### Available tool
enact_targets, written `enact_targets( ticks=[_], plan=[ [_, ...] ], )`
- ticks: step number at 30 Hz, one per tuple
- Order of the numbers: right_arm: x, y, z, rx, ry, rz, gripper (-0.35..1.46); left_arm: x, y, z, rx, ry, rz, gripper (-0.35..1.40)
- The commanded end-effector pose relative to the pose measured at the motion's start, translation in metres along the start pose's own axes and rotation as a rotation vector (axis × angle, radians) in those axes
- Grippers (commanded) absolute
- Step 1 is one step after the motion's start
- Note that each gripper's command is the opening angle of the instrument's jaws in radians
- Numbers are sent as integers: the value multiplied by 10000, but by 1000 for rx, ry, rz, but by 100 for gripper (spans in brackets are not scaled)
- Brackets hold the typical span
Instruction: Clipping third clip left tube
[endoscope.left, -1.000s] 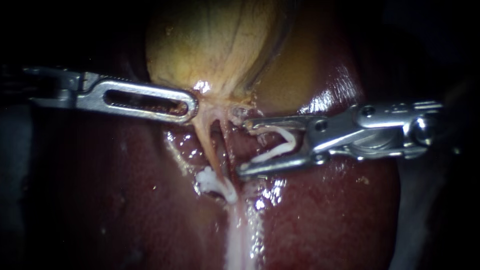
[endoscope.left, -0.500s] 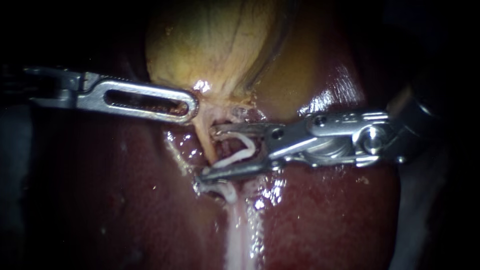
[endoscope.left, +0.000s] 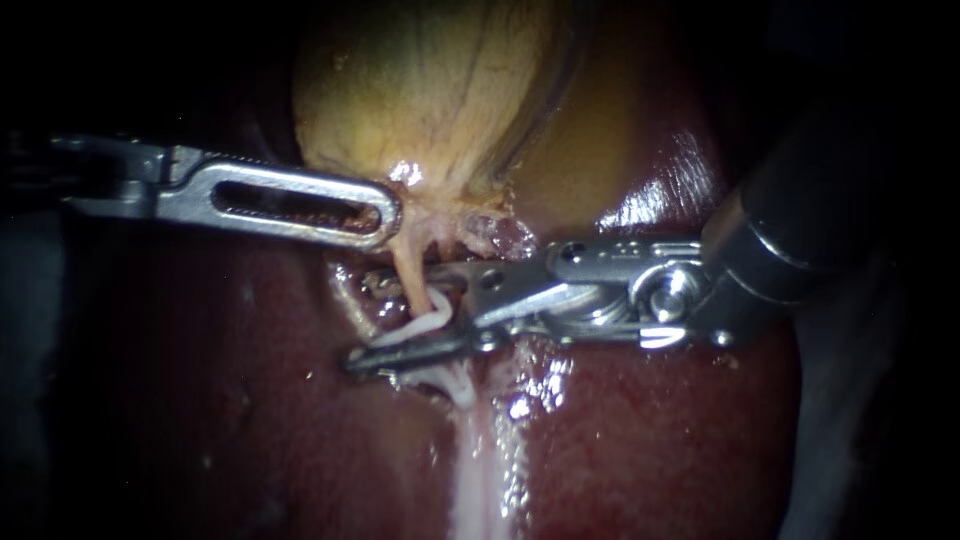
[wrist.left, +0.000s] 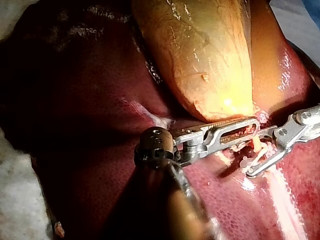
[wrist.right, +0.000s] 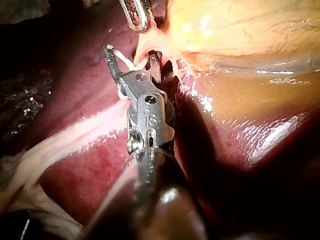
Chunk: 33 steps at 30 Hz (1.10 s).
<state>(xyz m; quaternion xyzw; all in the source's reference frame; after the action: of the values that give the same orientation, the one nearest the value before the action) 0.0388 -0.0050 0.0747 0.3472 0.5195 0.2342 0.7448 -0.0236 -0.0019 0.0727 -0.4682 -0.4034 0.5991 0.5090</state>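
Open clip (endoscope.left: 425, 322) astride the left tube (endoscope.left: 410, 278)
The jaws of our right instrument (endoscope.left: 360, 320) hold the clip; the tube runs upright between them, crosswise to the shaft, above a set clip (endoscope.left: 450, 378). Our left instrument (endoscope.left: 388, 212) grips the gallbladder (endoscope.left: 430, 90).

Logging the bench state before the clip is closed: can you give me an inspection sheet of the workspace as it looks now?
Surface: liver, wet and glossy, with everything lying on it.
Job's things: gallbladder; left tube running down from its neck; open white clip astride that tube; lower clip on the tissue just below, partly hidden.
Clutter: nothing seen.
Instruments: left instrument shut on the gallbladder at its neck; right instrument carries the open white clip, straddling the left tube.
Cables: nothing seen.
Surroundings: pale material beside the liver in the left wrist view; dark around the tissue in the endoscope view.
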Motion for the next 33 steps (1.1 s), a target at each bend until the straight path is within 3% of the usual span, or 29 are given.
enact_targets(
  ticks=[1,14,22,25,28,29,30,33],
  plan=[
    [1,0,0,4,10,10,48,0,-1,0,0,0,0,-35],
    [26,4,-10,45,93,68,44,-1,-1,2,1,1,0,-35],
    [28,5,-12,48,100,92,40,-1,-1,2,1,1,0,-35],
    [25,4,-16,52,100,127,27,-1,-1,2,1,1,0,-35],
    [23,3,-22,56,100,155,-4,-1,-1,2,1,1,0,-35],
    [22,3,-24,69,96,166,-26,-1,-1,2,1,1,0,-35],
    [21,3,-25,79,93,178,-35,-1,-1,2,1,1,0,-35],
    [21,4,-25,86,92,223,-35,-1,-1,2,1,1,0,-35]
  ],
)
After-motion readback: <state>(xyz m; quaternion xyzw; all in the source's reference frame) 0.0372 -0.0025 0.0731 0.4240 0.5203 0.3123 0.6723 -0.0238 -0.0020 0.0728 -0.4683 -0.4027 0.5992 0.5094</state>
